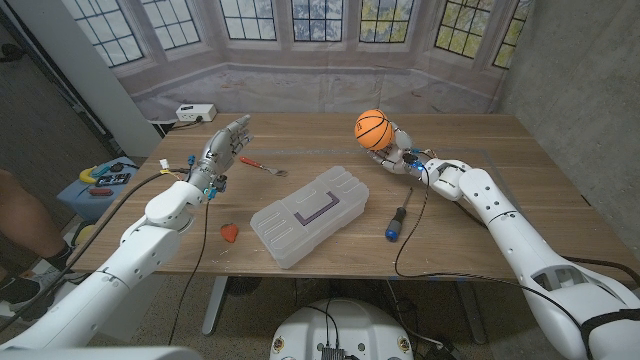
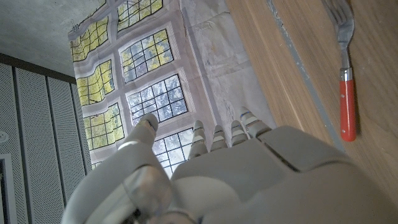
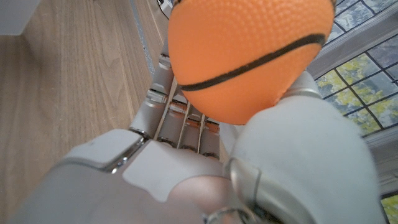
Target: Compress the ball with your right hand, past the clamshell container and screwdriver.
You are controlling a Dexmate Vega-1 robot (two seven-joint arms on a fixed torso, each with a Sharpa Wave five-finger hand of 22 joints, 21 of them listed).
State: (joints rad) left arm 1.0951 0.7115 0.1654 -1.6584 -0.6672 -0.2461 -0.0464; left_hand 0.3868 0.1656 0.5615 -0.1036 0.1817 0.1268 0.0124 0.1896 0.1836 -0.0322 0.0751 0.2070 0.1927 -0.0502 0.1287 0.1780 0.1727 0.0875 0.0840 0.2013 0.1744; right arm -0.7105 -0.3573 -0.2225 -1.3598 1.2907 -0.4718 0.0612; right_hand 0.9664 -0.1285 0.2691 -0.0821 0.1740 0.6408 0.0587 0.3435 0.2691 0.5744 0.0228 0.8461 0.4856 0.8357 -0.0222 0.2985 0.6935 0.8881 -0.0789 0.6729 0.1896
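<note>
Right hand (image 1: 398, 152) grips the ball (image 1: 371, 128) at the counter's (image 1: 480, 215) far side, fingers wrapped under it — ball round, no long axis. Screwdriver (image 1: 398, 216) lies tip away from the robot, beside the closed container (image 1: 308, 215). Left hand (image 1: 225, 145) open, empty, near the fork (image 1: 264, 166).

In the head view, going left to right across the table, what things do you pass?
Left hand → red piece → fork → clamshell container → ball in the right hand; the screwdriver lies right of the container, nearer the robot than the ball.
</note>
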